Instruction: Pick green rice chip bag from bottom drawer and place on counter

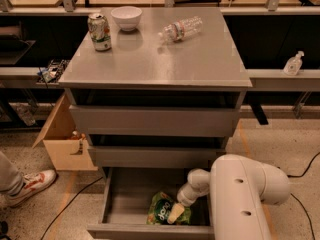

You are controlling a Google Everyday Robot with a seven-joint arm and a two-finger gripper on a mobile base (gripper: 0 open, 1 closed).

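Camera view: my fingers (175, 214) touch the green rice chip bag (160, 211), lying flat front-right in the open bottom drawer (127, 194), long axis seemingly left-right; whether they grip it, I cannot tell.

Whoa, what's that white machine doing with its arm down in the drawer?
A one-armed robot is reaching into the open bottom drawer of a grey cabinet. Its gripper is down at the green rice chip bag, which lies on the drawer floor, not yet lifted. The bag is meant to go up on the counter, where a drink can, a white bowl and a tipped-over plastic bottle sit.
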